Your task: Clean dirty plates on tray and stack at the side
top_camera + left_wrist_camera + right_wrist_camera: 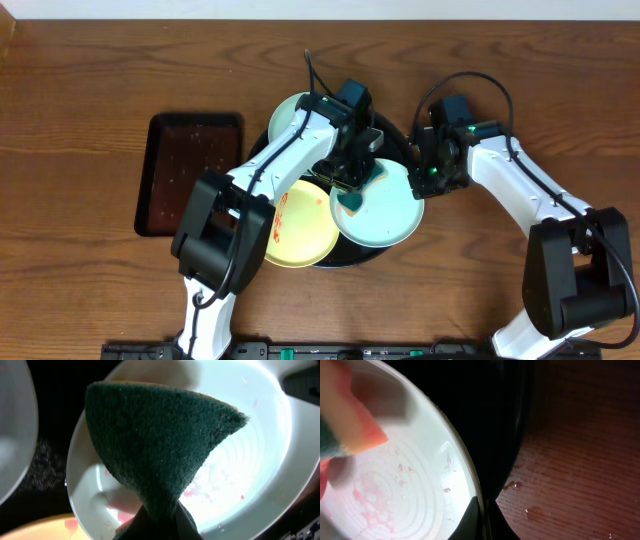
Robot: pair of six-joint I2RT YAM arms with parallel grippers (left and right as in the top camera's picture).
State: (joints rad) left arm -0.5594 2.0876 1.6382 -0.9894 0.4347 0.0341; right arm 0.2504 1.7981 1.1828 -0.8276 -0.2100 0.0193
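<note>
Plates, three small round plastic ones, all lie on the big round shiny black tray [350, 260]. None is stacked at the side yet. I am working on the pale blue-green plate [392, 218] on the tray's right side.

My left hand [351, 180] is pinching a dark green scrub sponge [352, 198] over the back left part of this plate, so that part lies below that hand. Pink smears [220, 480] show on the plate's floor, so I think it needs more wiping. The next rub should go down and across them.

My right hand [428, 178] is at the tray's right edge. Its fingers are pressed together on the plate's rim, I think to stop it sliding.

The pale yellow plate [300, 235] sits at the tray's front left and has red marks on it. The other pale blue-green plate [290, 115] sits at the tray's back left.

Left of the round tray is a smaller black rectangular tray [190, 170], and I see nothing in it. Water drops [535, 510] lie on the brown wooden desk [100, 80] just beside the tray's right edge.
</note>
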